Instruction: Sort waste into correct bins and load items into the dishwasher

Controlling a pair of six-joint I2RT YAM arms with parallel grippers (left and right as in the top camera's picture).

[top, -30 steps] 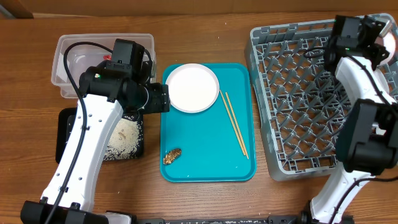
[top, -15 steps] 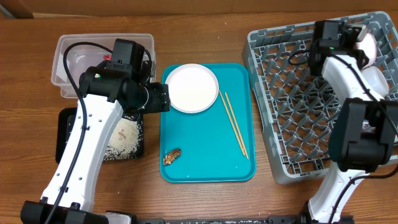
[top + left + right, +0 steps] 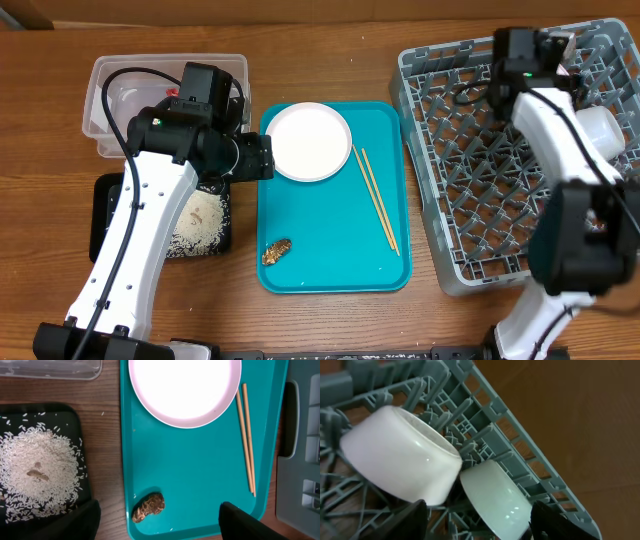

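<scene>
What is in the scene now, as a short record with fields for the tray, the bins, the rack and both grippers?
teal tray: holds plate, chopsticks, brown food lump
black tray: loose rice inside
clear tub: behind the black tray, contents hard to see
dish rack: two white vessels among the pegs
left gripper: open, empty, over the teal tray
right gripper: open, empty, over the vessels

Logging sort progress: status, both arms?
Left claw open, empty, above teal tray. Right claw open over two bowls in rack. Plate, chopsticks, food lump on tray, unsorted. No obstruction seen.
</scene>
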